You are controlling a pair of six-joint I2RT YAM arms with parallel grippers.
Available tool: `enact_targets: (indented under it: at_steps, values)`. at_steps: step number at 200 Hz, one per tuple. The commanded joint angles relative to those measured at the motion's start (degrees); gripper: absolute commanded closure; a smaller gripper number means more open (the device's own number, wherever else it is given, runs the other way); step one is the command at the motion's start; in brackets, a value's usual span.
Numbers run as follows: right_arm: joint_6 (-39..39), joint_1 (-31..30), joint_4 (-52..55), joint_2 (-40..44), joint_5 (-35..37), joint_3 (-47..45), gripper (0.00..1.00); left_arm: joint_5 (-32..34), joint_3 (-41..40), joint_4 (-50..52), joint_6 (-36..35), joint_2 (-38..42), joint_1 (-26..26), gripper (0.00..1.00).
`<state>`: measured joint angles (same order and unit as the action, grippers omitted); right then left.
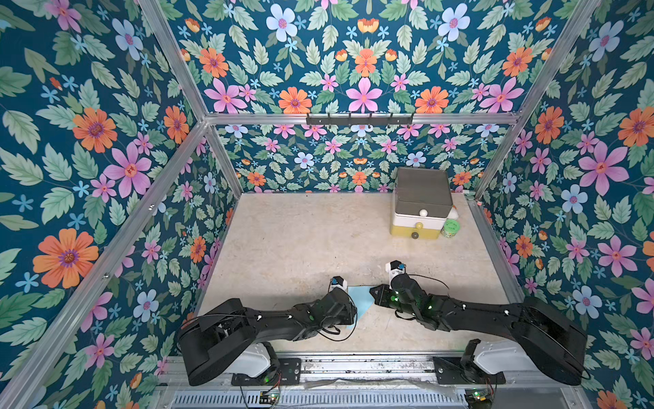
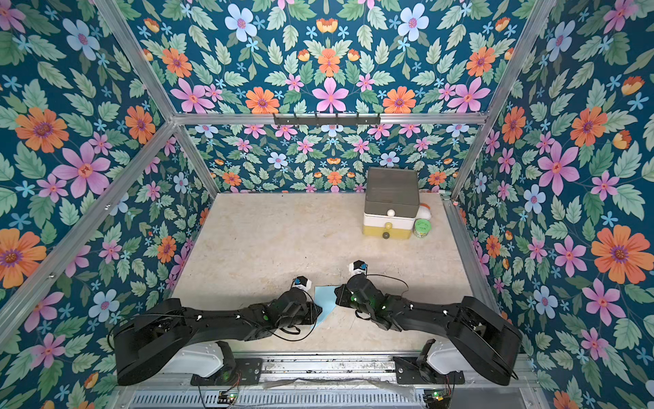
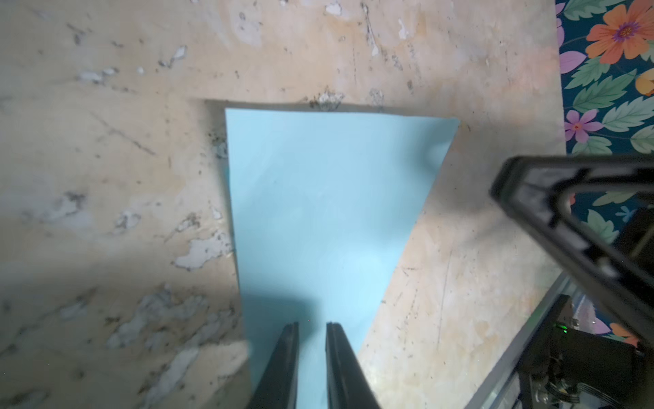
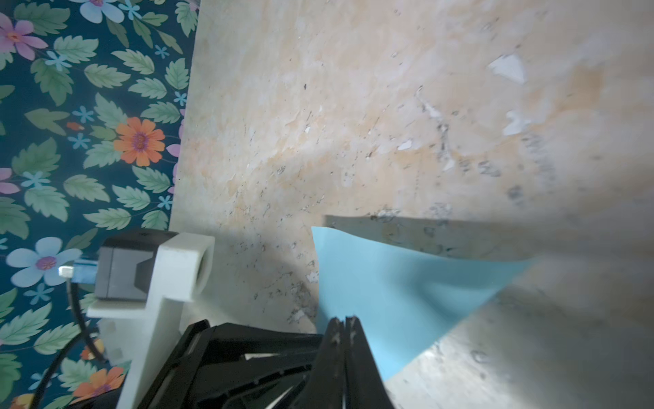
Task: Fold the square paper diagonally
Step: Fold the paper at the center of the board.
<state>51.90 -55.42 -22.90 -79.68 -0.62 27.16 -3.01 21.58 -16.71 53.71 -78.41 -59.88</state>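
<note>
Three floral-papered walls [image 1: 88,141] box in your scene, with a beige, scuffed worktop [image 1: 300,240] below them. Your two black arms reach in from the near edge, the left arm [image 1: 276,318] and the right arm [image 1: 460,311] pointing toward each other so that their wrists nearly meet. At the far right of the worktop stands a small drawer unit [image 1: 421,202], grey on top, with a white and a yellow drawer below, each with a round knob. The square paper [image 1: 361,301], light blue, lies near the front of the worktop between the two wrists. Both top views show only part of it, the rest hidden under the left arm. In the left wrist view you see two straight edges meeting at a square corner and one slanted edge, which reads as a triangle. Your left gripper [image 3: 311,324] sits over the paper with its fingers a narrow gap apart, blue showing between them. Your right gripper [image 4: 345,318] has its fingers pressed together at the paper's edge; you cannot tell whether paper is caught between them. A green-lidded jar [image 1: 450,228] stands just beside the drawer unit, on its right.
</note>
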Motion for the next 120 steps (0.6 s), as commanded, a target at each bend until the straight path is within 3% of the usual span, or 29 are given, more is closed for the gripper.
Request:
enact_targets:
  at_steps: [1, 72, 120]
  values:
    - [2.78, -0.85, -8.17, -2.84, -1.56, 0.38, 0.95, -0.61, -0.05, -1.15, -0.45, 0.0, -0.49, 0.79]
    - [8.78, -3.47, -15.84, -10.06, 1.01, -7.12, 1.0, -0.12, 1.95, -0.81, -1.02, 0.41, -1.86, 0.75]
    - [10.5, -3.47, -17.24, -10.32, 1.28, -9.24, 1.0, 2.87, 2.33, 1.47, 1.46, 0.21, -9.4, 0.74]
